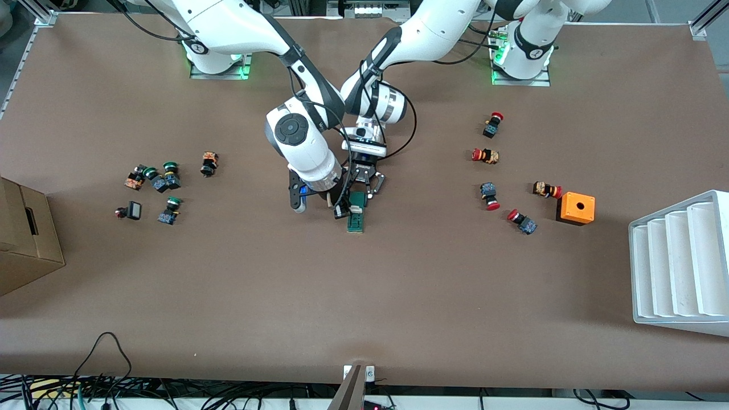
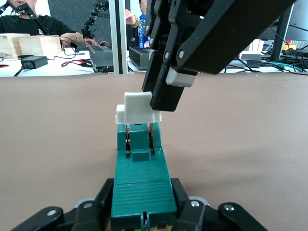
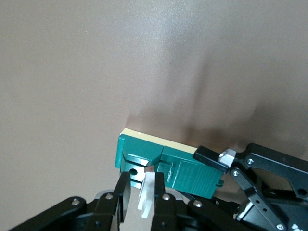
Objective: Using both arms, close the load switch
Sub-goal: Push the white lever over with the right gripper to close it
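Midway, the load switch (image 1: 357, 214) lies at the table's middle with the left gripper (image 2: 143, 211) clamping its green body and the right gripper (image 3: 142, 197) part open around its white lever (image 2: 136, 108), which stands raised, so closing remains.

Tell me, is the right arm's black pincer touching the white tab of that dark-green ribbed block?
Touching. The right wrist view shows the right pincer part open around the white tab of the dark-green ribbed block, a finger against one face.
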Tool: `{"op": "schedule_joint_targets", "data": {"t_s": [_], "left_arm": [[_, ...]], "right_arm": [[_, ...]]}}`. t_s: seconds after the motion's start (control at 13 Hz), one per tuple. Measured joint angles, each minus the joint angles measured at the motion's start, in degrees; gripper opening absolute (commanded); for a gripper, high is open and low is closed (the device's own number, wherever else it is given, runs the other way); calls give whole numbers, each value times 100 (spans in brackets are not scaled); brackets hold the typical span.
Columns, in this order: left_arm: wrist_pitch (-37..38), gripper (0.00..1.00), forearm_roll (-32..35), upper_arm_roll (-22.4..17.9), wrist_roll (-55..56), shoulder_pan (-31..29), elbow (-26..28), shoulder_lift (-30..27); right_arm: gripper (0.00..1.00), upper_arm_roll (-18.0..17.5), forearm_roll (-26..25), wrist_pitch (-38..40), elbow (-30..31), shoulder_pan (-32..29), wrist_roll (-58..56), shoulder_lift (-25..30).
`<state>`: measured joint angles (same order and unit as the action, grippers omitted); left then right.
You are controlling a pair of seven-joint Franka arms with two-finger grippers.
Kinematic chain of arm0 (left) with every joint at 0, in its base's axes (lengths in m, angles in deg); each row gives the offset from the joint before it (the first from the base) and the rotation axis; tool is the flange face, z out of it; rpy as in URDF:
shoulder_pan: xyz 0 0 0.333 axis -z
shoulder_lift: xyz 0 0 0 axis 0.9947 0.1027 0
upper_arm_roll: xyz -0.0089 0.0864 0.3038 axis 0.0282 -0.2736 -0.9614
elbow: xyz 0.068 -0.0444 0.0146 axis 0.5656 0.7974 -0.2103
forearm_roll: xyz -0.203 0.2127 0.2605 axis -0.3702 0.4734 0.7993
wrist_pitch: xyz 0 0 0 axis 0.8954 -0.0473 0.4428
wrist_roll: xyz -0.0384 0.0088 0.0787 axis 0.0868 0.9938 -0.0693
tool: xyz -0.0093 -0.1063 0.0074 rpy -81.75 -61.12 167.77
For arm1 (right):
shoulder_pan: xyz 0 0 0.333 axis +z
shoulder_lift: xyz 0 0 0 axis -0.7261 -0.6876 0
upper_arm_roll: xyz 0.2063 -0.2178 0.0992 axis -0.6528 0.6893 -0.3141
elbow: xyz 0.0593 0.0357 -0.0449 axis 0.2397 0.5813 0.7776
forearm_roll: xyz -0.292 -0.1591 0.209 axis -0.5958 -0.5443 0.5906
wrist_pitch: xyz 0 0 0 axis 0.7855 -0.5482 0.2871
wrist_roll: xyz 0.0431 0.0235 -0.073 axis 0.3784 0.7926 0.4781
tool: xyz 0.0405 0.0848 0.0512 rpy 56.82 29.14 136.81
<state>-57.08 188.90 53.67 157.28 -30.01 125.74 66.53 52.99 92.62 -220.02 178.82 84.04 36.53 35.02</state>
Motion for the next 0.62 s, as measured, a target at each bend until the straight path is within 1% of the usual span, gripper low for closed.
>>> {"op": "schedule_joint_targets", "data": {"t_s": [0.38, 0.46, 0.62], "left_arm": [[1, 47, 0, 0, 0, 0, 0, 0], [1, 47, 0, 0, 0, 0, 0, 0], [1, 47, 0, 0, 0, 0, 0, 0]], "right_arm": [[26, -25, 0, 0, -43, 34, 5, -32], [23, -40, 0, 0, -47, 40, 6, -37], [22, -78, 0, 0, -50, 50, 12, -39]]}}
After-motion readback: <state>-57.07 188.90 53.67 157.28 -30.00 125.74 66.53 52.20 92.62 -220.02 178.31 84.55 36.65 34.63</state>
